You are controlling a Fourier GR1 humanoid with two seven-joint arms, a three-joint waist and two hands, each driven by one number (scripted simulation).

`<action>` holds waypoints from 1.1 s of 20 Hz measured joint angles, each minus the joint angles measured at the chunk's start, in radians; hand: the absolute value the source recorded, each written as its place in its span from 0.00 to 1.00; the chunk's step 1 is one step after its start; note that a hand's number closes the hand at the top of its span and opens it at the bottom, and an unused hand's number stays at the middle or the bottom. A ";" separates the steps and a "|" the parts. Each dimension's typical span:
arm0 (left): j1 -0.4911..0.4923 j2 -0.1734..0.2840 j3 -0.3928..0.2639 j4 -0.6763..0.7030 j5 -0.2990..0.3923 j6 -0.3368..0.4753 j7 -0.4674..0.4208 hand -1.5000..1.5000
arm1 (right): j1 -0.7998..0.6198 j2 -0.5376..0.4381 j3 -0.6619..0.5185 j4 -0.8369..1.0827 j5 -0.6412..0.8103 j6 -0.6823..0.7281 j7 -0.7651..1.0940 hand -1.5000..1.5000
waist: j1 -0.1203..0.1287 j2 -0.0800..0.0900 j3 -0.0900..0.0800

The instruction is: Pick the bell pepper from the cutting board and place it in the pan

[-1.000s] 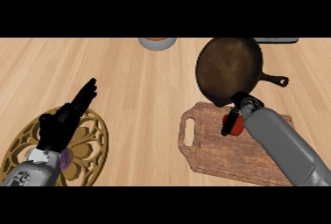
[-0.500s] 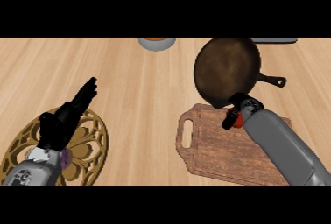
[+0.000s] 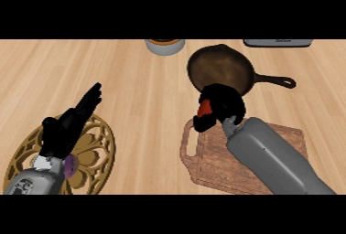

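One robot hand (image 3: pixel 219 107), the right, curls round the red pepper (image 3: pixel 204 108), held between board (image 3: pixel 216 160) and pan (image 3: pixel 219 68); light, smooth, likely slippery, best gripped around its body.

No readable text, faint illegible mark on grey object (image 3: pixel 278 42)

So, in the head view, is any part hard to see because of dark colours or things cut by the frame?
In the head view, the black right hand hides most of the red pepper and blends into the dark pan; the cup and a grey object are cut by the top edge.
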 measured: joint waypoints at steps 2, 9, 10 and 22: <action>0.002 0.000 -0.002 0.004 0.001 -0.002 0.004 0.50 | -0.028 0.027 0.049 -0.080 0.091 -0.101 -0.050 1.00 | -0.005 -0.015 0.002; 0.019 0.003 0.018 0.016 0.003 0.012 0.009 0.50 | -0.035 0.062 0.197 -0.293 0.472 -0.469 -0.110 1.00 | -0.056 -0.030 0.005; 0.019 0.003 0.021 0.017 0.002 0.015 0.010 0.50 | -0.020 0.069 0.220 -0.319 0.527 -0.520 -0.111 1.00 | -0.064 -0.028 0.005; 0.029 0.005 0.030 -0.023 -0.002 0.018 -0.005 0.50 | 0.462 0.101 0.340 -0.411 1.113 -1.115 -0.113 1.00 | -0.056 0.021 0.004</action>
